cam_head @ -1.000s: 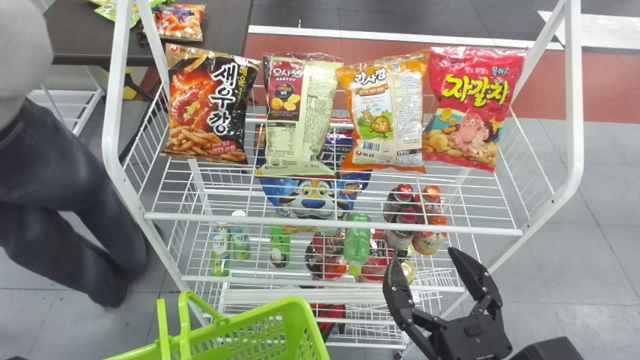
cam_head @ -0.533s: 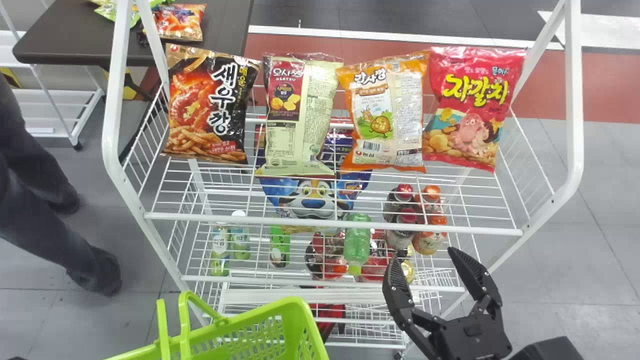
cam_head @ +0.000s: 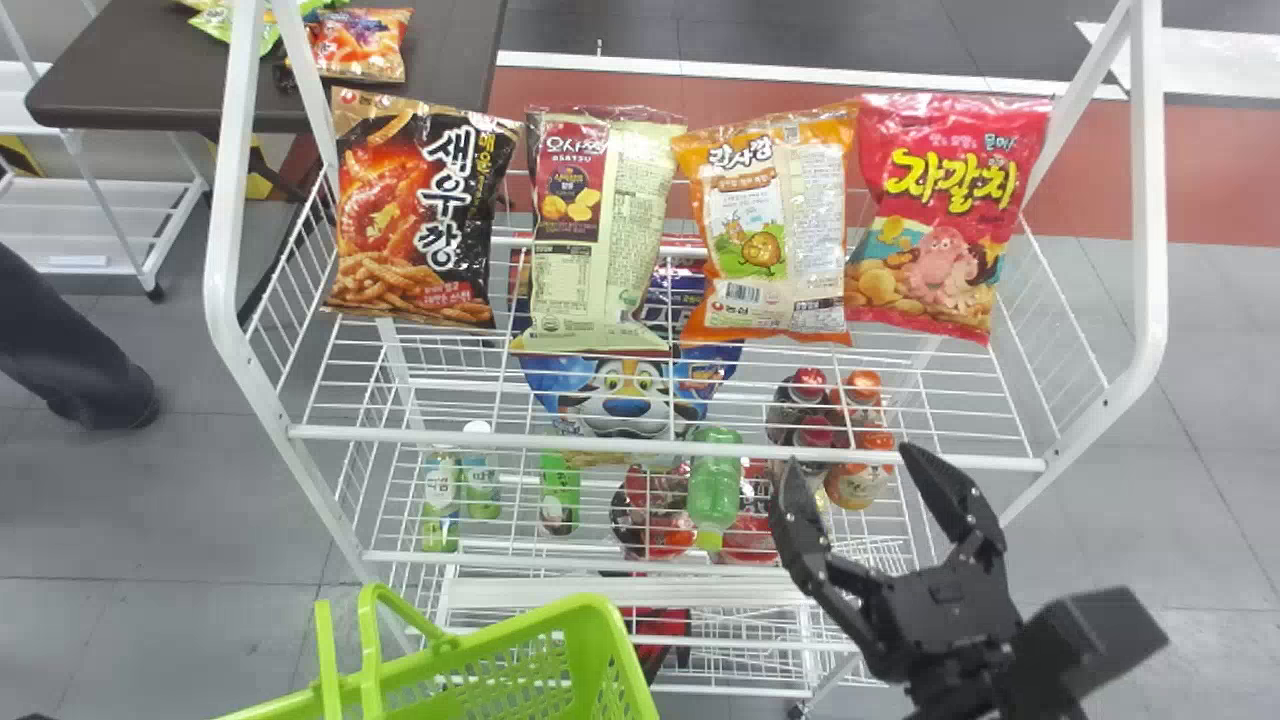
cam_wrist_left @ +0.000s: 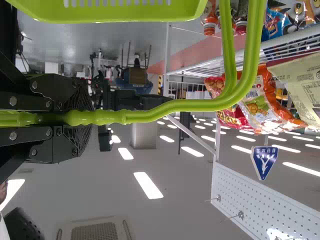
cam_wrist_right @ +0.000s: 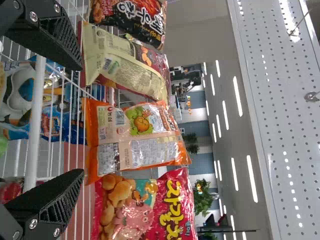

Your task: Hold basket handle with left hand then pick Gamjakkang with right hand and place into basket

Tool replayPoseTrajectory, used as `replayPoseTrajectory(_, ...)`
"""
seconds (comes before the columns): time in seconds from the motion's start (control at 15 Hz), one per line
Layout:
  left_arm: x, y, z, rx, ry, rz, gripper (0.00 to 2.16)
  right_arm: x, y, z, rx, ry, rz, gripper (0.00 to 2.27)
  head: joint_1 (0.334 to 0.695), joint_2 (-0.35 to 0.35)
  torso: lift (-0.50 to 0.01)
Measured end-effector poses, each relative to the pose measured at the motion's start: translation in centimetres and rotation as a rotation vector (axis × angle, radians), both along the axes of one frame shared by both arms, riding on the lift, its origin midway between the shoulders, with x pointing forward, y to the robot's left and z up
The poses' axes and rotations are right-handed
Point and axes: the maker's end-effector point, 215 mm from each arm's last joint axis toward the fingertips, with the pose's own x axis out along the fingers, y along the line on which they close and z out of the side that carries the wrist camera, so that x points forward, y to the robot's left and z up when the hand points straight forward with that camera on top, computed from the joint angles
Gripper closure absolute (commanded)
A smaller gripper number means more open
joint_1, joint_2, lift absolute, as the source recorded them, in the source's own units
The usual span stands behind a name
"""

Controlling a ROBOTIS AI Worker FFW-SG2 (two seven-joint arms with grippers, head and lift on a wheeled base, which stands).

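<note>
My right gripper point(cam_head: 843, 465) stands open in front of the rack's upper shelf, below the bags. The orange Gamjakkang bag point(cam_head: 768, 225) stands on that shelf between a cream bag and a red bag. In the right wrist view, the Gamjakkang point(cam_wrist_right: 135, 137) lies beyond the spread fingers of the right gripper point(cam_wrist_right: 82, 120), not touching them. At the head view's lower left is the green basket point(cam_head: 590, 610). The left wrist view shows my left gripper point(cam_wrist_left: 82, 117) shut on the green basket handle point(cam_wrist_left: 185, 105).
A black-and-gold bag point(cam_head: 415, 210), a cream bag point(cam_head: 600, 230) and a red bag point(cam_head: 945, 215) share the shelf. Its white front rail point(cam_head: 660, 447) runs across before the right gripper. Bottles point(cam_head: 715, 485) stand lower down. A dark table point(cam_head: 150, 70) is behind left.
My right gripper has moved up and forward toward the upper shelf, its fingers still apart. The basket has stayed nearly in place.
</note>
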Motion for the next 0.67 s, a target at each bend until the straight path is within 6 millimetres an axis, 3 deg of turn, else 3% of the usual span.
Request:
replayPoseTrajectory(0.4,0.0,-0.2,0.4,0.019,-0.016,-0.016,2.15,6.5,-1.0,1.1,-0.044,0.064,-0.007,0.07,0.695,-0.089,-0.018)
replayPoseTrajectory(0.67,0.1,-0.5,0.6,0.026,-0.028,-0.029,2.15,10.6,-0.7,2.0,-0.049,0.105,-0.006,0.07,0.695,-0.085,-0.018)
